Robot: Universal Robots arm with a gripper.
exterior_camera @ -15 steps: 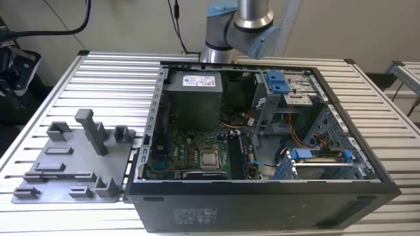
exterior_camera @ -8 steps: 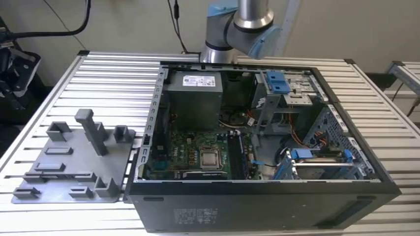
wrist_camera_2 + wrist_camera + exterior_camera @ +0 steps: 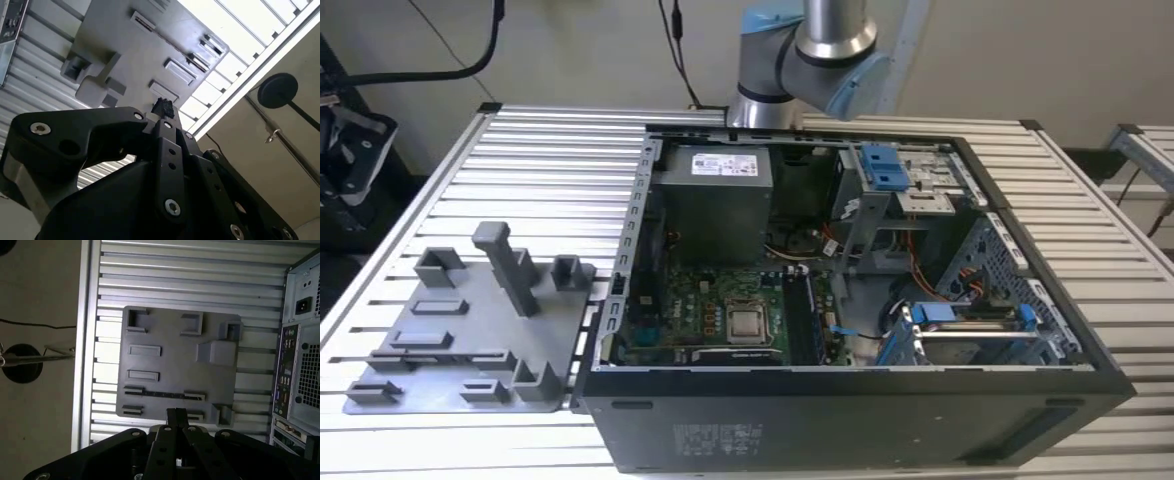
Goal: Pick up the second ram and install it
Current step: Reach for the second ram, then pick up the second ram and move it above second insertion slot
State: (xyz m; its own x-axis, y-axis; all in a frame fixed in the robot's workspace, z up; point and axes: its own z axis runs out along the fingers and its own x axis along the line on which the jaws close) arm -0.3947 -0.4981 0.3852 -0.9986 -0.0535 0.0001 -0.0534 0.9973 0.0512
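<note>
Over the flat grey plastic parts tray (image 3: pixel 170 360), the black two-finger gripper (image 3: pixel 176 413) hangs high, well apart from everything on it. Fingers pressed together, nothing pinched between them; same read in the second wrist view (image 3: pixel 162 107).

Second ram: thin, flat, near-black memory stick (image 3: pixel 165 393), seated on edge in the tray between two small grey end clips. Not yet lifted. It sits in the clip rows at the opposite end of the tray from the tall grey post (image 3: pixel 507 265).

Key relation:
- Stick lies below and slightly ahead of the fingertips. In the first wrist view the tips line up roughly with its mid-length.
- Its long axis runs parallel to the slats of the ribbed aluminium table (image 3: pixel 547 160).
- The two fingers sit side by side along that same axis, so I judge the closing direction runs along the stick's length, not across its thin faces.

Single arm, so no nearer-arm question. The silver-and-blue robot arm (image 3: pixel 807 55) rises out of the exterior view behind the open black PC tower case (image 3: pixel 854 425). That case lies on its side on the exterior view's right of the tray, green motherboard (image 3: pixel 707 310) exposed. Can't tell from here which memory slots are filled.
</note>
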